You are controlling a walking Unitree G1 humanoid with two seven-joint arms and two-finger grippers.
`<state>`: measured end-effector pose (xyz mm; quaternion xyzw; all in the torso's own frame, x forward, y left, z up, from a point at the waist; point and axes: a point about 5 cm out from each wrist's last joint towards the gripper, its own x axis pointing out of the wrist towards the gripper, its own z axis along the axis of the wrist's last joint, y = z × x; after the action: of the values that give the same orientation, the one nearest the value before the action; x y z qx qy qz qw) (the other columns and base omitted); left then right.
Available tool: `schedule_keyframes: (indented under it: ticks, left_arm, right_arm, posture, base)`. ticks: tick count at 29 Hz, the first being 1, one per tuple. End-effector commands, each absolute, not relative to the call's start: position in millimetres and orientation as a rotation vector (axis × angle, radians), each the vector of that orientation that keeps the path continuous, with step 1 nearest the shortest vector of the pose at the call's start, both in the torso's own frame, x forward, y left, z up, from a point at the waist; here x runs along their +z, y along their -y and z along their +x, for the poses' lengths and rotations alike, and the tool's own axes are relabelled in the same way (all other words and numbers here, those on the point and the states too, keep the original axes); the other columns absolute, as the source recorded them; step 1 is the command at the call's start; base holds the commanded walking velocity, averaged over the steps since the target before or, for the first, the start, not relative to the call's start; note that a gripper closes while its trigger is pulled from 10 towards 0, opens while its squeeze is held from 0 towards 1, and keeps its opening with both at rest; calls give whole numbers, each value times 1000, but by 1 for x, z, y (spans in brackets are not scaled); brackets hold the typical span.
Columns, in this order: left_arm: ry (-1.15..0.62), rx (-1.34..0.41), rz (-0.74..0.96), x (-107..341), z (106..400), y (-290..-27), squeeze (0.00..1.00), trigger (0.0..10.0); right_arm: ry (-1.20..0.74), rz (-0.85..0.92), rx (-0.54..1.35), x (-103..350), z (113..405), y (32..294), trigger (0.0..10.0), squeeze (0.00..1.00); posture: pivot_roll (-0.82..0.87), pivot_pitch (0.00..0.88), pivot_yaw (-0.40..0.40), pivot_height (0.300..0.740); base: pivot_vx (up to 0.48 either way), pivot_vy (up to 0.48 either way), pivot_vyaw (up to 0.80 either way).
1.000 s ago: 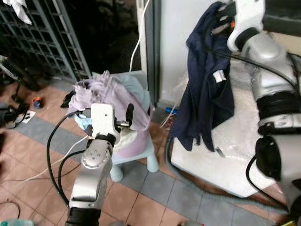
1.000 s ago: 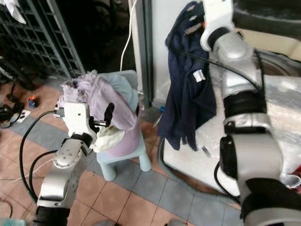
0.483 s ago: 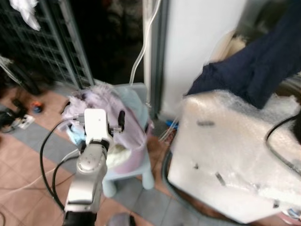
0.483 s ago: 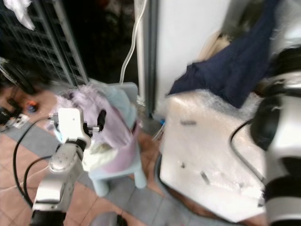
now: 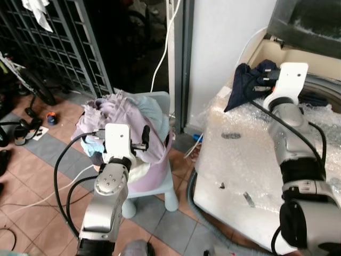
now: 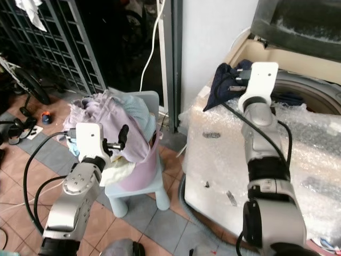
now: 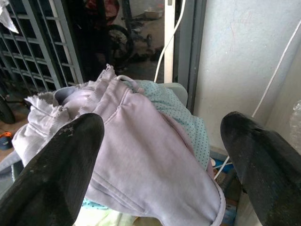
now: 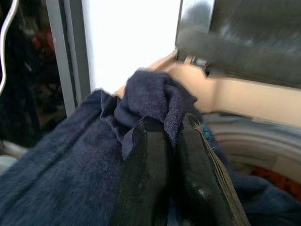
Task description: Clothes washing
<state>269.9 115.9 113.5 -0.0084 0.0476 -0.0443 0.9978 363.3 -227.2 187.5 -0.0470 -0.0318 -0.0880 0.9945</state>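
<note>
Overhead, the right gripper (image 5: 262, 85) holds a navy garment (image 5: 244, 88) at the washing machine's (image 6: 319, 138) back-left rim. Its wrist view shows fingers (image 8: 150, 174) pinched on cloth. Left gripper (image 7: 162, 155) gapes before lilac clothes (image 7: 136, 165) heaped on a chair (image 5: 165, 186).

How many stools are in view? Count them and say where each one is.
1: a pale blue stool in front of the left gripper, piled with clothes. Others may be hidden.
</note>
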Motion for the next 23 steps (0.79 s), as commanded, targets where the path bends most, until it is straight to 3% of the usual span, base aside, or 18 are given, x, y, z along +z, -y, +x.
schedule_keyframes:
  ticks: [1, 6, 15, 23]
  left_arm:
    - [-74, -104, -18, 118, 269, -114, 0, 10000]
    - [-67, -108, -21, 119, 268, -114, 0, 10000]
    - [-64, -124, -19, 119, 269, -114, 0, 10000]
    - [-68, -117, -18, 118, 269, -115, 0, 10000]
  right_arm:
    - [115, -97, -181, 197, 360, 224, 10000, 0]
    - [117, -118, -211, 193, 342, 222, 10000, 0]
    - [90, -129, -235, 190, 336, 223, 10000, 0]
    - [73, -136, -207, 190, 337, 218, 10000, 0]
  posture:
    - [-48, 0, 68, 740]
    - [-48, 0, 68, 740]
    - [-57, 0, 74, 740]
    - [-52, 0, 65, 740]
  base:
    - [0, 0, 0]
    - [0, -52, 0]
    - [80, -342, -800]
    - [259, -349, 0]
